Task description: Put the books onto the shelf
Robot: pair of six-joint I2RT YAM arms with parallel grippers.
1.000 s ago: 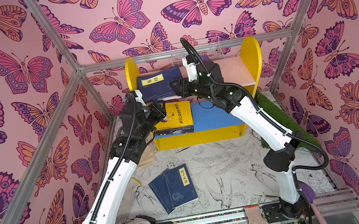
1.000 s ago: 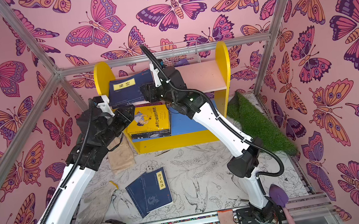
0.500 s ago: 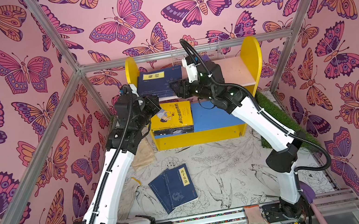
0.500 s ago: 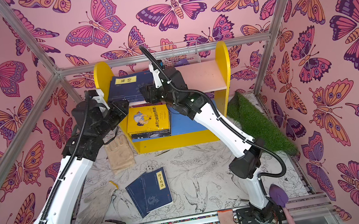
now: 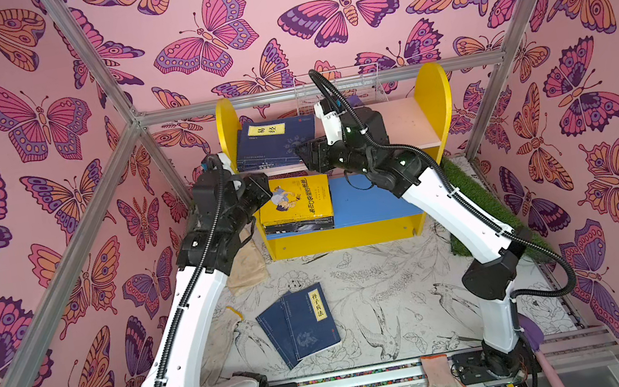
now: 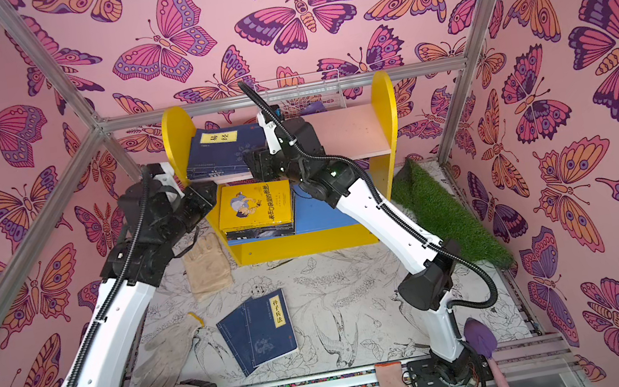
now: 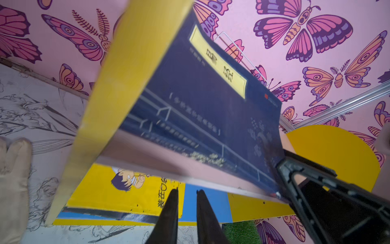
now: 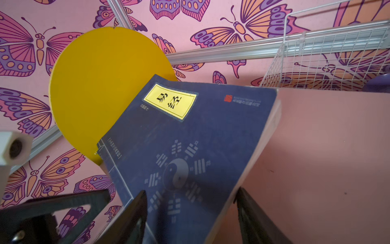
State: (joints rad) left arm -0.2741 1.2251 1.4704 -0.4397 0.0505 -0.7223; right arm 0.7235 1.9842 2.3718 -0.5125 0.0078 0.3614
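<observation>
A stack of navy books (image 5: 274, 141) (image 6: 223, 149) (image 8: 190, 137) with a yellow title label lies at the left end of the shelf's (image 5: 434, 99) (image 6: 382, 107) pink upper board. My right gripper (image 5: 303, 153) (image 8: 191, 190) is open, its jaws standing wide on either side of that stack's near corner. Yellow cartoon-boy books (image 5: 294, 201) (image 6: 255, 207) (image 7: 105, 190) rest on the blue lower board. My left gripper (image 5: 262, 187) (image 7: 186, 191) hovers by their left front corner, narrowly open and empty. Two navy books (image 5: 303, 324) (image 6: 262, 330) lie on the floor mat.
A beige glove (image 5: 245, 263) (image 6: 205, 265) lies left of the shelf and a grey glove (image 6: 169, 351) under my left arm. A white wire basket (image 5: 337, 89) (image 8: 327, 59) stands behind the upper board. Green turf (image 5: 481, 197) runs along the right. A purple trowel (image 6: 480, 338) lies front right.
The navy stack has slid further back onto the upper board and my right jaws have widened around it. My left gripper has drawn back a little from the yellow books.
</observation>
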